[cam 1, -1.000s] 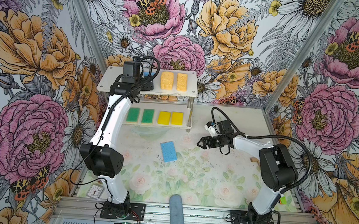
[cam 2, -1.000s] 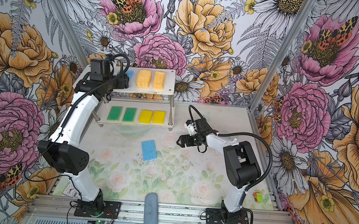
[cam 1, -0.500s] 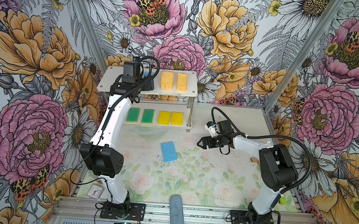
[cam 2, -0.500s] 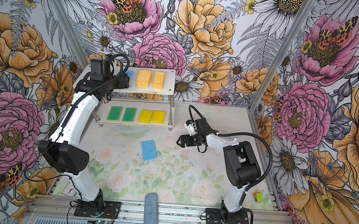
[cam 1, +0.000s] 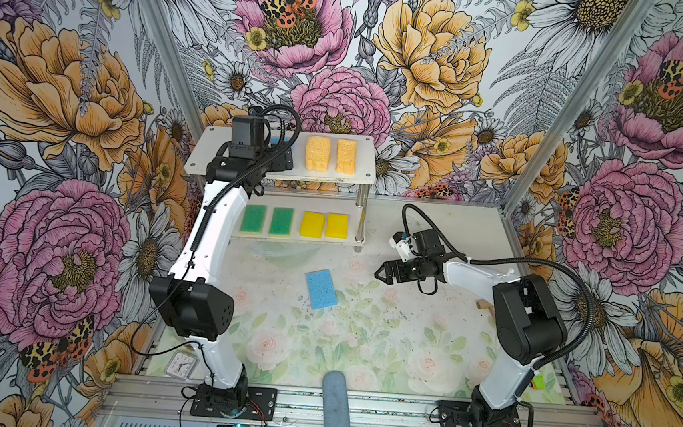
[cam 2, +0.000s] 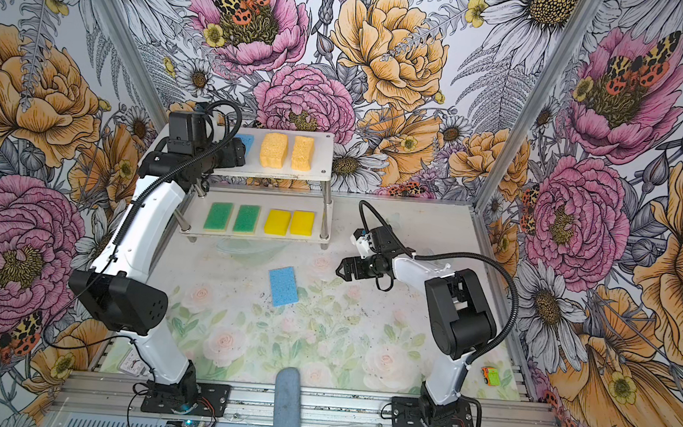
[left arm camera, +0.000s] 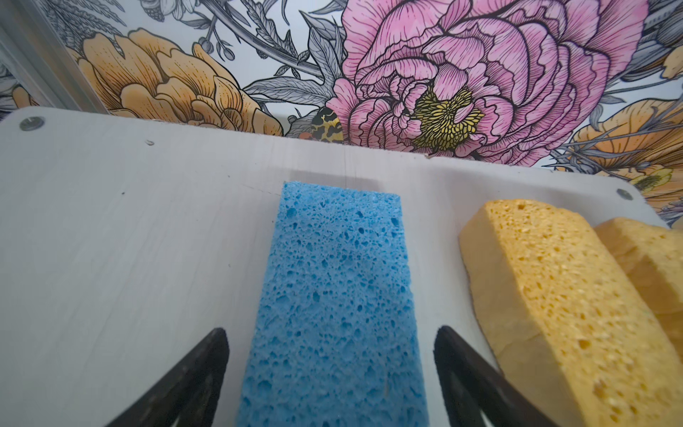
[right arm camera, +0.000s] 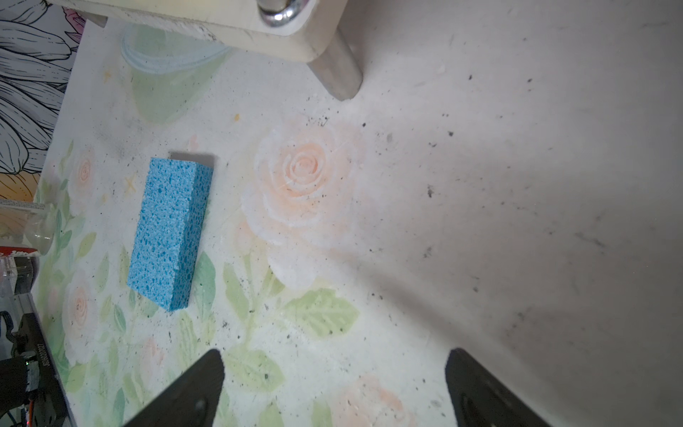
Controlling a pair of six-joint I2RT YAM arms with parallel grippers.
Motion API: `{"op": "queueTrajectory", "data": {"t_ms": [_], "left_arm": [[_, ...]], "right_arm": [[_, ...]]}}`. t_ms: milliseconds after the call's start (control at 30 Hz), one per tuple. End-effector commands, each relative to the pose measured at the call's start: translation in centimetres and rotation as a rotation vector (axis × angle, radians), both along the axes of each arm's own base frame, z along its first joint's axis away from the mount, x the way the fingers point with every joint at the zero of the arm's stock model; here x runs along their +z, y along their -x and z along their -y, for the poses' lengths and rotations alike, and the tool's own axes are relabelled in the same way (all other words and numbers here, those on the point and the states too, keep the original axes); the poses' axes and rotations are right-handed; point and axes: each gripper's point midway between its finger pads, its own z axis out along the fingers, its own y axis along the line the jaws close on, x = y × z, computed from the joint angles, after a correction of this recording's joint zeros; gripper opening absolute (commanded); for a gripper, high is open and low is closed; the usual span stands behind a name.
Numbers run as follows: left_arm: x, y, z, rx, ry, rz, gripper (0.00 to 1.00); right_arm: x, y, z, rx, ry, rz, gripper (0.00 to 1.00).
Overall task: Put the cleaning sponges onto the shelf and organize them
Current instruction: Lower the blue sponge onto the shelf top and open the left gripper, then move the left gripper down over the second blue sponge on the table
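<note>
**Straddling a Blue Sponge on the Top Board**

The left gripper stood open on the upper board of the shelf. Its black fingers sat either side of the shelved blue sponge, with a sliver of white board showing on each side, so it gripped nothing. The left arm rose from the front rail, bent at the elbow and reached back over the shelf's left end. Its wrist hid most of that sponge in both top views.

The right gripper was also wide open and empty. It was held low over the table, just right of the shelf's front right post, and pointed left. The loose blue sponge lay flat on the table in front of the shelf, apart from both grippers.

Near the shelved blue sponge sat a pair of pale orange sponges. On the lower board, two green-topped sponges and two yellow sponges lay in a row.

A grey-blue cylinder lay across the front rail. A small clock sat by the left arm's base, and a green and orange toy by the right arm's base. A wooden piece showed partly from behind the right arm.

The table carried a faded print of roses and leaves, speckled with dark flecks. Bold floral wallpaper covered the walls.
</note>
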Motion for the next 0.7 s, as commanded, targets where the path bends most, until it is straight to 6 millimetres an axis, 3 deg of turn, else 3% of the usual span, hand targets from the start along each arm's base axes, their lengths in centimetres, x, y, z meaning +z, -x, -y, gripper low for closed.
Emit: {"op": "queueTrajectory", "data": {"t_ms": [0, 200, 333, 467, 667], "left_arm": [[4.6, 2.7, -0.5, 0.008, 0.013, 0.113, 0.93], [5.9, 6.5, -0.3, 0.024, 0.003, 0.154, 0.96], [5.1, 9.1, 0.3, 0.013, 0.023, 0.169, 0.99], [3.1, 11.6, 0.8, 0.012, 0.059, 0.158, 0.99], [-2.4, 15.8, 1.9, 0.027, 0.112, 0.103, 0.99]], "right_arm": [[0.9, -0.1, -0.2, 0.0, -0.007, 0.032, 0.96], [1.6, -0.3, -0.4, 0.0, -0.018, 0.044, 0.96], [2.2, -0.4, -0.5, 0.001, -0.03, 0.053, 0.96], [2.5, -0.5, -0.6, 0.0, -0.035, 0.056, 0.96], [2.8, -0.8, -0.7, -0.004, -0.039, 0.061, 0.96]]}}
